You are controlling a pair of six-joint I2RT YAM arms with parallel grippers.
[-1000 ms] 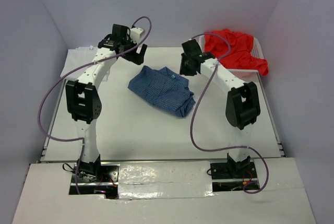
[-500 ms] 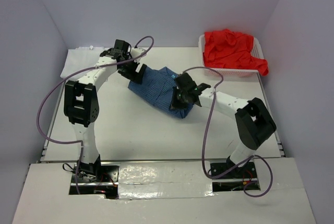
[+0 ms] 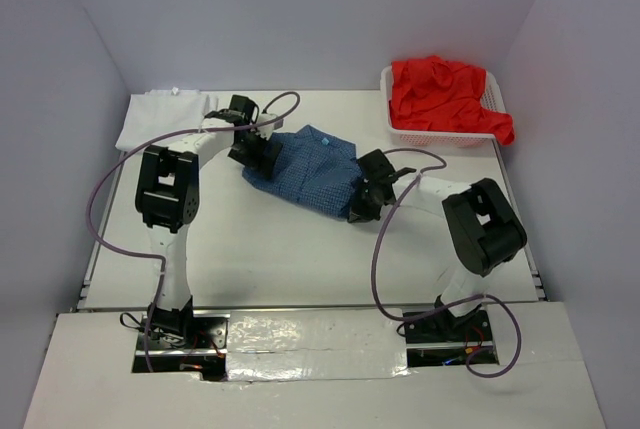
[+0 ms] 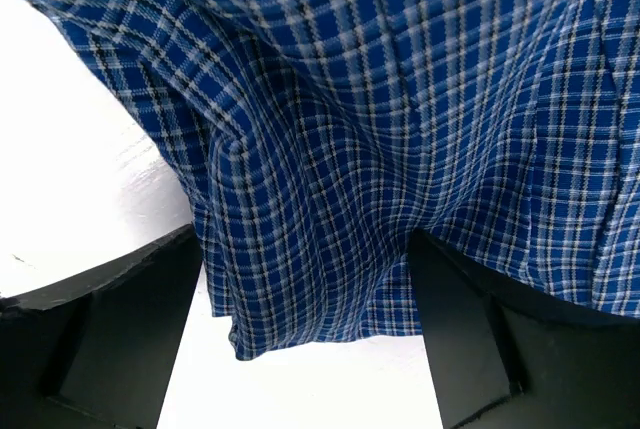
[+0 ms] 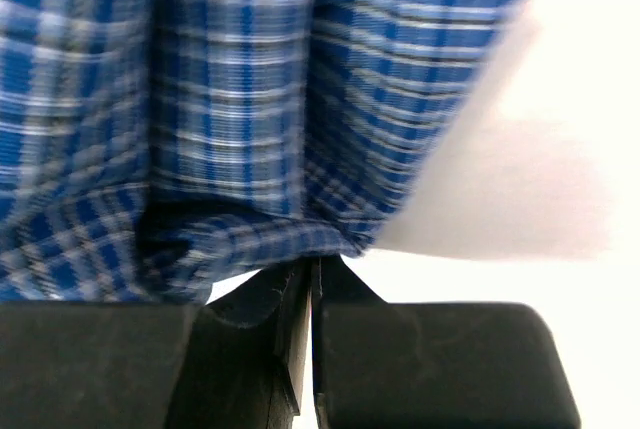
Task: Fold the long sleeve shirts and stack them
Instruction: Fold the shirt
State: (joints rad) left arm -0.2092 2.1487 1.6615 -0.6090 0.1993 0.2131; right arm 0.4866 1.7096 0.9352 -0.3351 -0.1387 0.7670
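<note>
Mid-frame, the blue checked shirt [image 3: 305,164] runs upper left to lower right, the left gripper [image 3: 262,152] spread open around its upper-left edge, the right gripper [image 3: 366,199] pinched shut on its lower-right hem.

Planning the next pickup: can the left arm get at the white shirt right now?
Probably yes: the white shirt lies uncovered near the left gripper, whose jaws stand open astride the blue shirt.
</note>
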